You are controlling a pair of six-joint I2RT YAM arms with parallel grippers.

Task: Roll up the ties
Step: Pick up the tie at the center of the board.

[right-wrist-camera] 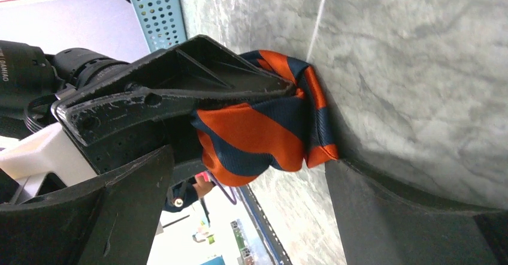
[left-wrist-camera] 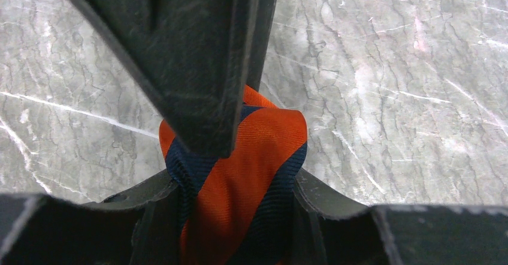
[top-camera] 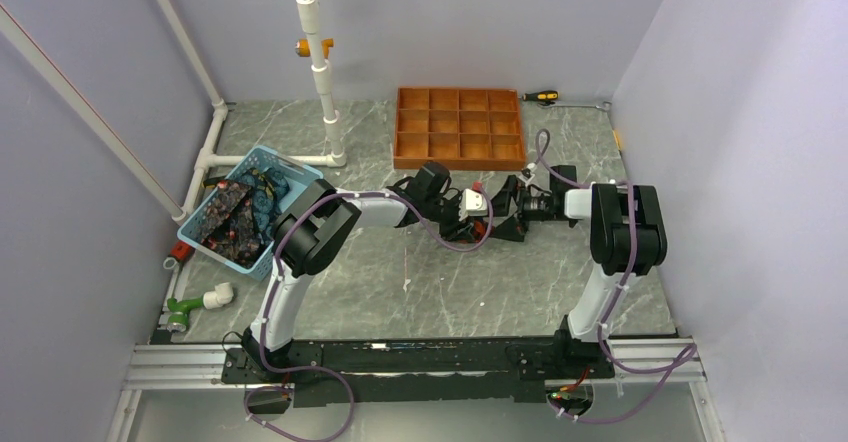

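One rolled striped tie point(left-wrist-camera: 251, 175) sits low at the surface point(left-wrist-camera: 407, 97), the left fingers point(left-wrist-camera: 326, 202) half closed around it and the right fingers point(right-wrist-camera: 120, 211), spread wide and empty, facing it from the opposite side.

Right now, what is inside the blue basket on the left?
Dark cloths with orange-red and blue patterns lie heaped in the blue basket. Their number and the basket floor are hidden under the top ones.
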